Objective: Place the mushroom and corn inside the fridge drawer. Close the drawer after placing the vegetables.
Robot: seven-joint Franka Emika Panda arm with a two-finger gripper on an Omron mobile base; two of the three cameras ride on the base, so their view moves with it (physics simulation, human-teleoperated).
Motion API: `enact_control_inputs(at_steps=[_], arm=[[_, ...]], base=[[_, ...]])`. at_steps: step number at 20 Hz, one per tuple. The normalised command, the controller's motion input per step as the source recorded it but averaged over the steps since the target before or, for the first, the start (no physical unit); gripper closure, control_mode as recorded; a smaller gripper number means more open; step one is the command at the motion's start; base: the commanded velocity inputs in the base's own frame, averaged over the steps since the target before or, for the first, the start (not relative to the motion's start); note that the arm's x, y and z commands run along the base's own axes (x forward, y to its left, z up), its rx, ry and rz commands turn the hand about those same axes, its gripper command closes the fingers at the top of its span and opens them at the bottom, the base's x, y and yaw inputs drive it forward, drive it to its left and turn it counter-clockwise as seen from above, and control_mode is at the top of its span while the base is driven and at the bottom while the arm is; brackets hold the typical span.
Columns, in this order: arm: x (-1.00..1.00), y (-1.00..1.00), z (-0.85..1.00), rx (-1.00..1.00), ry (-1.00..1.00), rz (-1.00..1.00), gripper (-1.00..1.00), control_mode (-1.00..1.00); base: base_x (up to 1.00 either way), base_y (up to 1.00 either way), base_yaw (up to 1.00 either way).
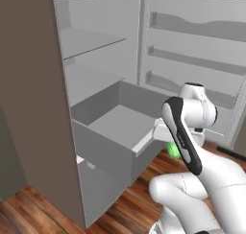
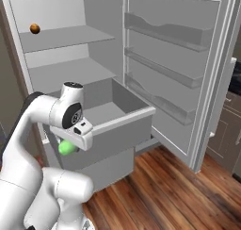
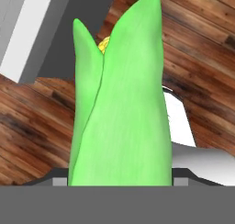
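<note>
Showing mushroom (image 2: 35, 28), R base cam.

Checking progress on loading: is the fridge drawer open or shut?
Open: the fridge drawer juts out past the fridge's shelves, its bare floor visible from above.

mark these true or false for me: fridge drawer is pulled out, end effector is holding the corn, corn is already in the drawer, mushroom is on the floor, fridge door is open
1. The fridge drawer is pulled out. True.
2. The end effector holds the corn. True: in the hand view the green husk rises from between the finger tips.
3. The corn is already in the drawer. False: it is outside the drawer, in front of the drawer's front panel, with wooden floor behind it.
4. The mushroom lies on the floor. False: the small brown thing sits on an upper shelf in the fridge.
5. The fridge door is open. True.
</note>
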Motion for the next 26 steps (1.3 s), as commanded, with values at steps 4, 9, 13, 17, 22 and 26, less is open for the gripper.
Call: enact_control_inputs(at_steps=[4, 9, 13, 17, 22, 26], arm=[[0.00, 0.00, 0.00, 0.00, 0.00, 0.00, 1.00, 1.00], [0.21, -0.02, 0.58, 0.00, 0.00, 0.00, 1.00, -1.00], [1.00, 0.39, 0.94, -0.02, 0.07, -0.01, 1.00, -1.00], [1.00, 0.49, 0.53, -0.05, 0.14, -0.11, 1.00, -1.00], [1.00, 0.30, -0.02, -0.02, 0.15, -0.18, 1.00, -1.00], [0.96, 0.02, -0.38, -0.01, 0.08, -0.12, 1.00, -1.00]], base=[[0.29, 0.20, 0.03], [0.00, 0.00, 0.00], [0.00, 0.00, 0.00], [0.00, 0.00, 0.00], [0.00, 0.00, 0.00], [0.00, 0.00, 0.00]])
